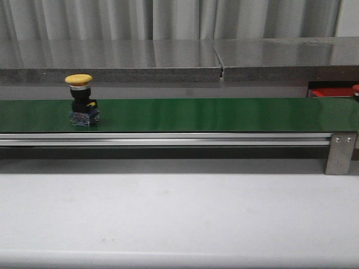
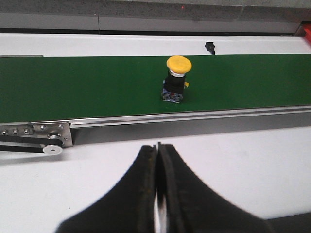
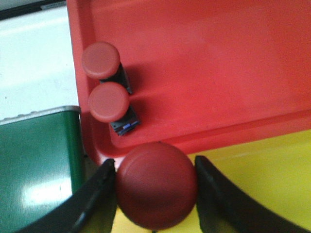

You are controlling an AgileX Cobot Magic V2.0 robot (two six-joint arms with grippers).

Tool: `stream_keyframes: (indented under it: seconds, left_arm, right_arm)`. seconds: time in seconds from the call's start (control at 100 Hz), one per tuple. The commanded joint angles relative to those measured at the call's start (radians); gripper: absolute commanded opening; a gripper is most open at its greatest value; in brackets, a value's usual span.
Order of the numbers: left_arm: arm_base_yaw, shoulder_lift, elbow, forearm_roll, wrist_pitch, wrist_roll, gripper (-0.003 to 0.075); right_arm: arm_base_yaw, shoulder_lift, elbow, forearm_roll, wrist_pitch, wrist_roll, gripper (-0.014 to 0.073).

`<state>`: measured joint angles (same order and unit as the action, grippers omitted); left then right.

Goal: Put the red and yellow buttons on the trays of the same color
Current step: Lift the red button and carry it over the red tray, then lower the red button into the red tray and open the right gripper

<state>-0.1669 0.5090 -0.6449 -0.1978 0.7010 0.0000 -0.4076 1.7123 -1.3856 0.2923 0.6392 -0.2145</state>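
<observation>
On the green belt [image 1: 196, 115], toward its left end in the front view, a yellow button [image 1: 79, 80] stands upright on its dark body, alone and well apart from everything else. The left hand [image 2: 157, 194] hovers over the white tabletop [image 2: 243, 165] on the near side of the belt, its black fingers [image 2: 141, 194] pressed together with nothing between them, pointing toward that yellow button. Past the belt's right end, the right hand [image 3: 155, 187] is clamped on a red button [image 3: 156, 184], held above the edge where the red tray [image 3: 204, 63] meets the yellow tray [image 3: 262, 174]. Two more red buttons [image 3: 101, 59] stand side by side inside the red tray, near its corner beside the belt
</observation>
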Motion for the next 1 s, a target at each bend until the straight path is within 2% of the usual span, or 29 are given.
stream_keyframes:
  seconds: [0.0,0.51,0.9,0.99]
  left_arm:
    - [-0.008,0.006,-0.026,-0.016,-0.065,-0.006,-0.0020]
    - [-0.008,0.006,-0.026,-0.016,-0.065,-0.006,-0.0020]
    - [-0.008,0.006,-0.026,-0.016,-0.065,-0.006,-0.0020]
    - [-0.008,0.006,-0.026,-0.016,-0.065,-0.006,-0.0020]
  right_arm:
    - [-0.006,0.003,-0.084,0.011,-0.065,0.010,0.0038]
    - [-0.006,0.313,-0.370,0.036,-0.111,0.010,0.0038]
    - [0.000,0.404,-0.426,0.055,-0.184,0.010,0.0041]
    - [0.000,0.409,-0.426,0.071,-0.187,0.010,0.0068]
